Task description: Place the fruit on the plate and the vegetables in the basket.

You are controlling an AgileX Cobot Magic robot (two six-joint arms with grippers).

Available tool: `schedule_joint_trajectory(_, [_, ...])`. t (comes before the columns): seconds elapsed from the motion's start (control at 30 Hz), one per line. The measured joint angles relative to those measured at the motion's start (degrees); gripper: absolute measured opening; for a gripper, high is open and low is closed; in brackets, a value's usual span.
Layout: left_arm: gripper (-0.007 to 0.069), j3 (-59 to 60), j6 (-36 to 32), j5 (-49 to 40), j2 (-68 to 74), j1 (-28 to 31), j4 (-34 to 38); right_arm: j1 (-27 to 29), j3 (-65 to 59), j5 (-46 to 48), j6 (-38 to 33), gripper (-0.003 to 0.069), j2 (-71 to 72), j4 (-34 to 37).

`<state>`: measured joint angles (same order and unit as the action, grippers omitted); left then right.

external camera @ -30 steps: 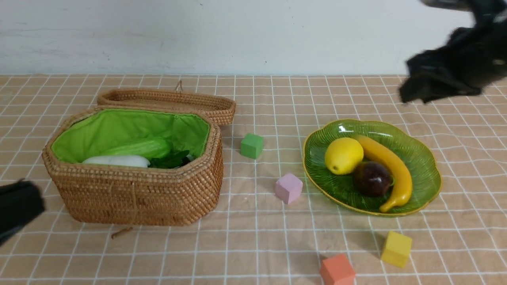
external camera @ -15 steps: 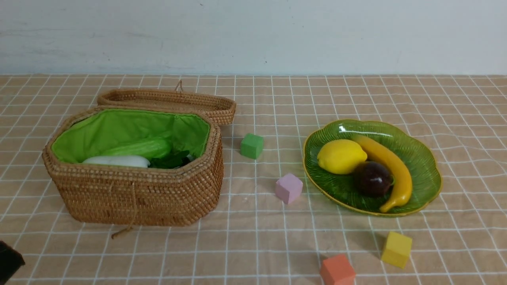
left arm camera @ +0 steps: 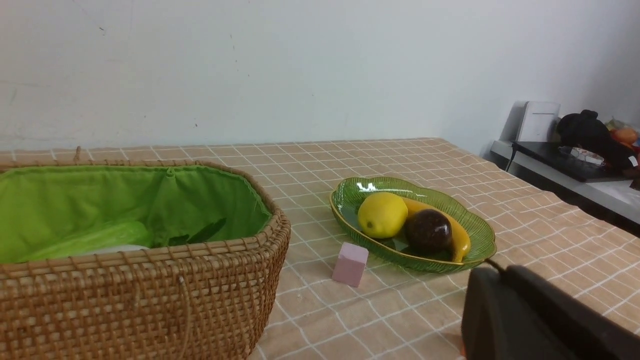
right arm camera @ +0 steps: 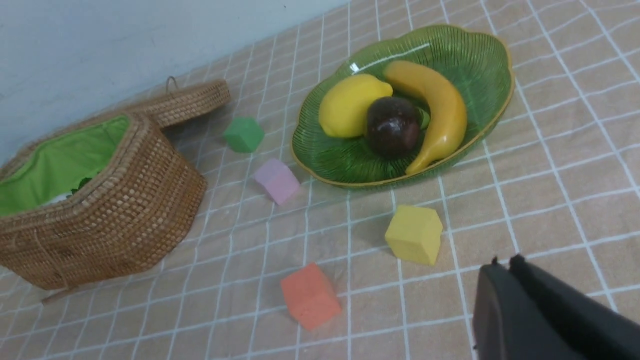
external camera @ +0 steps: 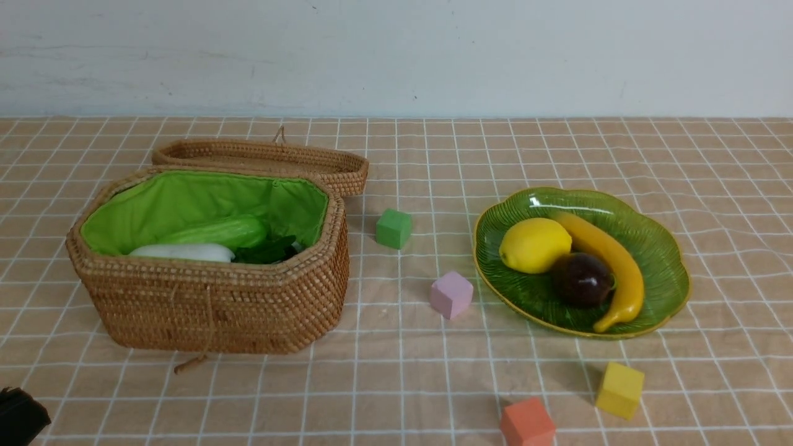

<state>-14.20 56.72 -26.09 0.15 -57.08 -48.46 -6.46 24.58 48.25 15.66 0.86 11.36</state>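
Front view: pink cube (external camera: 451,294) beside plate (external camera: 666,248)

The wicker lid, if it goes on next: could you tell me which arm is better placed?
Probably left. The lid lies behind the basket on the robot's left side, where the left end effector shows at the near corner; the right arm is outside the front view.

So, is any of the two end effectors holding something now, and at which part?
Nothing is held. The left end effector and the right end effector are both shut and hold nothing; all three fruits lie on the plate.
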Motion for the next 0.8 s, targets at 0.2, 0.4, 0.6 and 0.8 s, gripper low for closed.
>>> schedule_joint_trajectory(0.2, [-0.0013, 0.0, 0.0, 0.0, 0.0, 0.0, 0.0, 0.0, -1.37, -3.46, -1.01, 0.0018, 0.06, -1.45])
schedule_joint_trajectory(0.4, [-0.0013, 0.0, 0.0, 0.0, 0.0, 0.0, 0.0, 1.26, -16.23, -22.32, -10.15, -0.0008, 0.06, -3.25])
schedule_joint_trajectory(0.6, [-0.0013, 0.0, 0.0, -0.06, 0.0, 0.0, 0.0, 1.53, -26.0, -34.58, -12.67, -0.0008, 0.06, -2.82])
schedule_joint_trajectory(0.8, [-0.0013, 0.0, 0.0, -0.06, 0.0, 0.0, 0.0, 3.58, -26.04, -34.57, -14.9, -0.0008, 0.06, -5.46])
